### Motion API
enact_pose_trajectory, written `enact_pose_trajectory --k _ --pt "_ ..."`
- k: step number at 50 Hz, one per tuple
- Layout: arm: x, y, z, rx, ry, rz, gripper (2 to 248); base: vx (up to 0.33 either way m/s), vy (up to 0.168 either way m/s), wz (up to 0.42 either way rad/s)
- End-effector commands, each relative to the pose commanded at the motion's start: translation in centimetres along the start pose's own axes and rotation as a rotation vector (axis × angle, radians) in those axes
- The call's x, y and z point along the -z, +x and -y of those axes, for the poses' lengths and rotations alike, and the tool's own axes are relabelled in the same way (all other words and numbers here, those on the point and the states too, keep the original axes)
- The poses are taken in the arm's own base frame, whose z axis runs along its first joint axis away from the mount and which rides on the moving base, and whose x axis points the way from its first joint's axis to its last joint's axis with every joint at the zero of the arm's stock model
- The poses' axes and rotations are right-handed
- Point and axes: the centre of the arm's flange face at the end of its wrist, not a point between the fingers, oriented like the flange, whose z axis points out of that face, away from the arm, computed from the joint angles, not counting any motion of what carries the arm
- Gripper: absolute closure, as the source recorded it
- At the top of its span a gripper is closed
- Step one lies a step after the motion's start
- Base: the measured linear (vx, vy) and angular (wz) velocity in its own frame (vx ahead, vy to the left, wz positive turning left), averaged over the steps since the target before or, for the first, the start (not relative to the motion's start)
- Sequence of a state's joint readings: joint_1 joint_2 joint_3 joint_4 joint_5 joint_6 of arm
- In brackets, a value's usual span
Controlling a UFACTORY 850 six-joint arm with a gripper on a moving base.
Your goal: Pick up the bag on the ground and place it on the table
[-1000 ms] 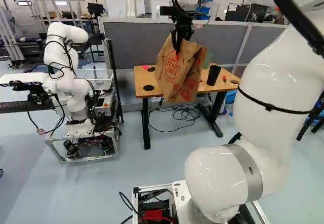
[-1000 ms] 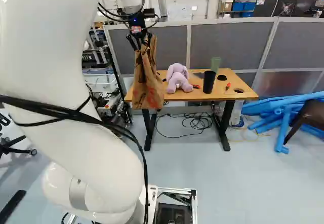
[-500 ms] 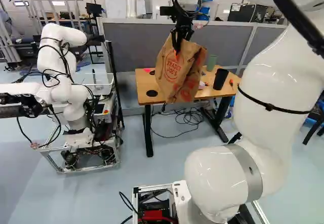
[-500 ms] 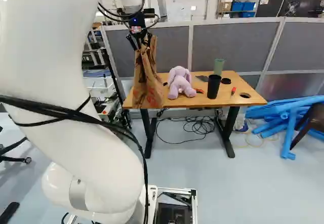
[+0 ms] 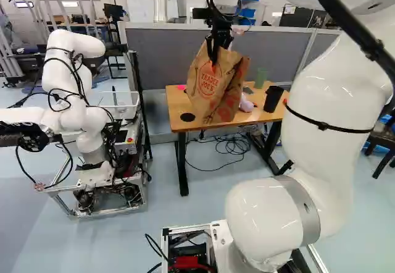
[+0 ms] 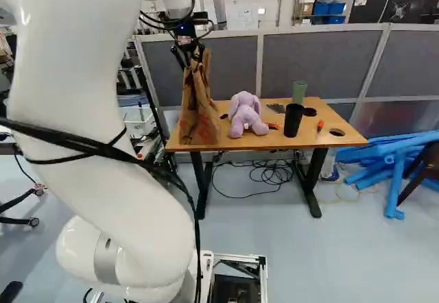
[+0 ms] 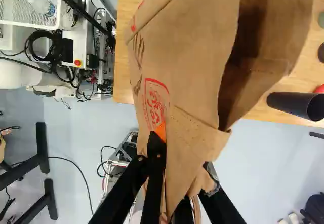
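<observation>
Forward movement of the base (image 6: 263, 275) has brought the surface (image 6: 336, 119) nearer, and the arm (image 5: 336, 100) has shifted slightly against its lowest joint, carrying the bag (image 5: 213, 91) with it. We find the jaws clamped on the bag's gathered top, presumably so its body hangs base-down for setting upright. It appears to hang at the surface's near edge; we cannot tell whether its bottom touches. We judge the carry nearly complete, with placing outstanding. The plush toy (image 6: 245, 114) sits beside the likely landing spot, so we advise more reach inward, then lowering clear of it before release.
</observation>
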State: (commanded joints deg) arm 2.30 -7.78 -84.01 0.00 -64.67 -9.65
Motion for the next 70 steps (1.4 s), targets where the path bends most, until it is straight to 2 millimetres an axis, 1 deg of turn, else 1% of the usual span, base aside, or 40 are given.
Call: enact_pose_trajectory --k 6,11,41,54,70 --pt "-0.1 0.5 0.1 0.004 0.001 -0.001 229 0.000 0.000 0.000" --pt "-0.2 1.2 0.3 0.009 0.001 -0.004 229 0.000 0.000 0.000" --pt "-1.5 6.9 1.5 0.044 0.005 -0.031 229 0.000 0.000 0.000" --pt "-3.5 9.4 2.0 0.056 0.009 -0.020 229 0.000 0.000 0.000" --pt "-6.1 10.1 2.1 0.058 0.014 0.016 229 0.000 0.000 0.000"
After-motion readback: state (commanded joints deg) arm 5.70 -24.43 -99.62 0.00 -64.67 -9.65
